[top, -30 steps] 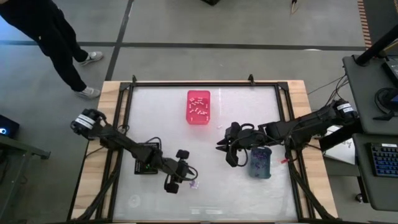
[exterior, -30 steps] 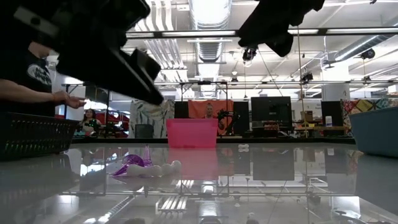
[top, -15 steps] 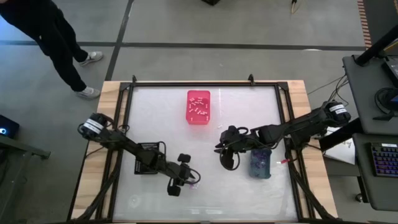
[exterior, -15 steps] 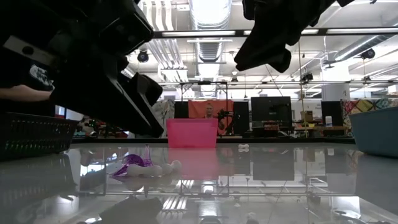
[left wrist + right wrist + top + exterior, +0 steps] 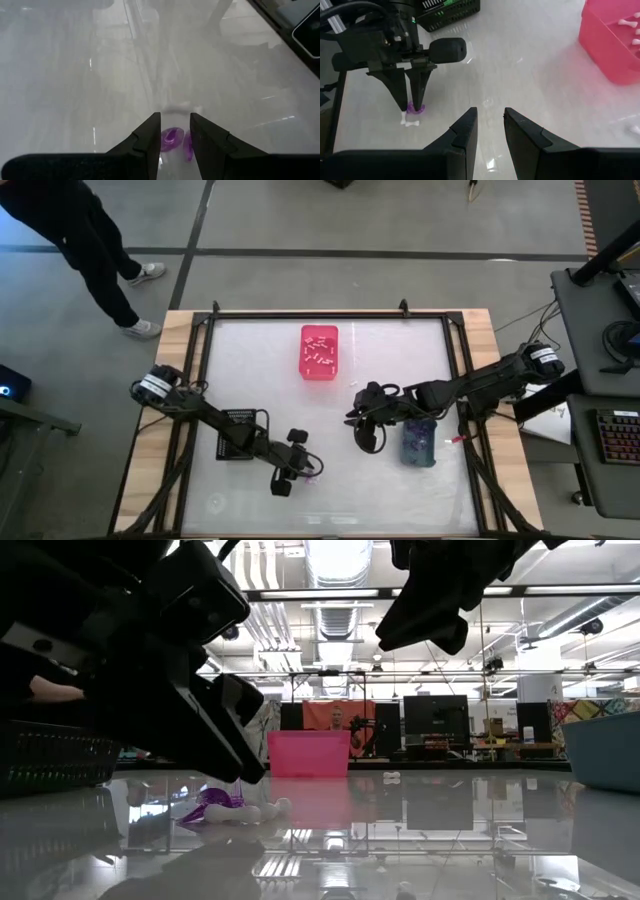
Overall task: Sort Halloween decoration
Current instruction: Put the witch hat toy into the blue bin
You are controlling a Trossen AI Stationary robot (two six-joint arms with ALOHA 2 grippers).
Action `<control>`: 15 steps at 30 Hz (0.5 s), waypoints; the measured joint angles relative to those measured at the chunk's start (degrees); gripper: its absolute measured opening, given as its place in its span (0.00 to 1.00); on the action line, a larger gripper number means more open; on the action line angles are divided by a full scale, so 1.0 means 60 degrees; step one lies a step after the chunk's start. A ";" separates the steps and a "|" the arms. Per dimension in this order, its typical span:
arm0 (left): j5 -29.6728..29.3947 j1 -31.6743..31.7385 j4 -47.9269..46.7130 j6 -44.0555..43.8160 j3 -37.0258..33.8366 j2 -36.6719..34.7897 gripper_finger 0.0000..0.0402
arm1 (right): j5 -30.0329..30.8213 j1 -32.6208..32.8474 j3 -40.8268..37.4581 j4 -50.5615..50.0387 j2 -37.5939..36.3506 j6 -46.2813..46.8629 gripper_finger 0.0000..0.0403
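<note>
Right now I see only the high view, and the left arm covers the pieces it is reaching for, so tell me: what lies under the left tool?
Observer: A purple piece lies on the table inside the open left tool, one finger on each side of it.
Operator: Is anything else close to it?
Observer: Yes, a white piece lies right beside the purple one, outside the fingers.
Operator: And is the right tool carrying anything?
Observer: No, the right tool is open with nothing between its fingers.
</note>
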 joint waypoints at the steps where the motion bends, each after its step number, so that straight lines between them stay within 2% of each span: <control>1: 0.0000 -0.0003 -0.0023 0.0000 0.0000 0.0005 0.22 | 0.0000 0.0000 0.0000 0.0000 0.0000 0.0000 0.22; 7: 0.0000 0.0001 -0.0050 0.0000 0.0000 0.0007 0.18 | 0.0000 0.0000 0.0000 0.0000 -0.0004 0.0000 0.22; 15: -0.0004 0.0001 -0.0046 0.0004 0.0000 0.0007 0.02 | 0.0000 0.0000 0.0000 0.0000 -0.0011 0.0000 0.22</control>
